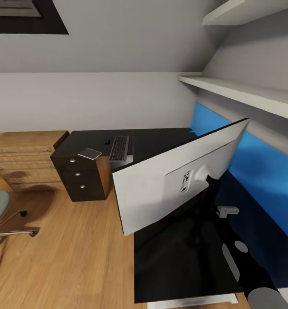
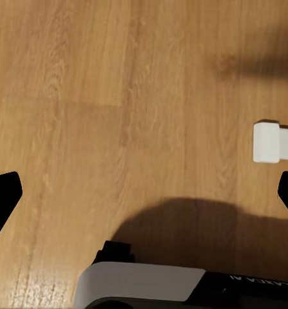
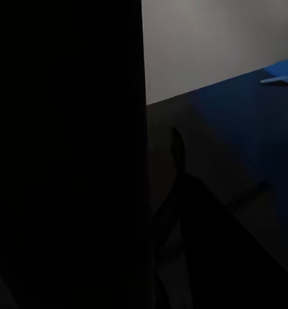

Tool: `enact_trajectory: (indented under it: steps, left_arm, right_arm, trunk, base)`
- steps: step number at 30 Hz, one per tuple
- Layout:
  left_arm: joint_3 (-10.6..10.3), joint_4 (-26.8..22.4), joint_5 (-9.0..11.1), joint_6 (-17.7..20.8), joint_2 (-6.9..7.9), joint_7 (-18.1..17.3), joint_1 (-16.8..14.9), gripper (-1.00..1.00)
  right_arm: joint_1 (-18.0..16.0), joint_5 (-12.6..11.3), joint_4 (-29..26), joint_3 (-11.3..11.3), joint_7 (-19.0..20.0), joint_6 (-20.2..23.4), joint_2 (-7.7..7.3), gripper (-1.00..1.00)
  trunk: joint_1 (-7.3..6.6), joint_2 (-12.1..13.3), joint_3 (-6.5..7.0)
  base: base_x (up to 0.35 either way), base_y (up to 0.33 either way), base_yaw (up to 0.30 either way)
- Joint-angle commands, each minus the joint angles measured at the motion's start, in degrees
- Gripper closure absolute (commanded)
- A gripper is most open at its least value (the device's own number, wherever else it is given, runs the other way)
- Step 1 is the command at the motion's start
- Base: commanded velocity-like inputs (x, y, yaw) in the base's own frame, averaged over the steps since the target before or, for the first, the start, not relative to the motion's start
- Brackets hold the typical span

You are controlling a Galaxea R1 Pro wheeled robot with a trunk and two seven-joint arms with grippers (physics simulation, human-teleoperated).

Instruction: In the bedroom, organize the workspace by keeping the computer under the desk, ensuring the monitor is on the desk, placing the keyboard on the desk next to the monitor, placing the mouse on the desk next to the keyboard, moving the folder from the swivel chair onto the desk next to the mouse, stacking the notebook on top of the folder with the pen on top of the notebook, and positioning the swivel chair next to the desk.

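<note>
- The room had a wooden floor [image 1: 75, 257], pale walls, and shelves [image 1: 247, 92] above the desk [image 1: 178, 262], whose blue back panel [image 1: 264, 171] ran along the wall.
- The monitor [image 1: 161, 193] stood on the desk with its white back toward me, tilted, its black stem reaching down to the black top.
- My right arm [image 1: 251, 274] reached over the desk just beside the monitor's stem; the right wrist view was mostly dark, so I could not tell whether that gripper was parted or closed, or gripping anything.
- The left gripper [image 2: 144, 193] hung over bare floor with fingers spread wide apart, holding nothing.
- The keyboard [image 1: 119, 148] lay on the desk's far wing, well apart from the monitor, beyond its screen side.
- The chair [image 1: 2, 214] stood on the floor, well apart from the desk.
- I judged the monitor step was in hand: settling it on the desk.
- Next, I thought, the monitor needed squaring up without tipping, then the keyboard brought beside it.
</note>
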Motion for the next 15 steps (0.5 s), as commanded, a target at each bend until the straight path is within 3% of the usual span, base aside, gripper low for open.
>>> enact_trajectory:
  steps: [1, 15]
  left_arm:
    - [0.5, 0.0, -0.4, -0.1, -0.01, -0.1, 0.0, -1.0]
    - [0.5, 0.0, -0.4, -0.1, 0.14, -0.1, 0.0, -1.0]
  right_arm:
    - [0.0, -0.9, 0.0, -0.1, -0.3, 0.1, -0.02, 1.0]
    - [0.0, -0.9, 0.0, -0.2, -0.3, 0.1, -0.23, 1.0]
  trunk:
    - [0.86, 0.0, -0.05]
    - [0.86, 0.0, -0.05]
  base:
    - [0.142, 0.0, 0.0]
    - [0.027, 0.0, 0.0]
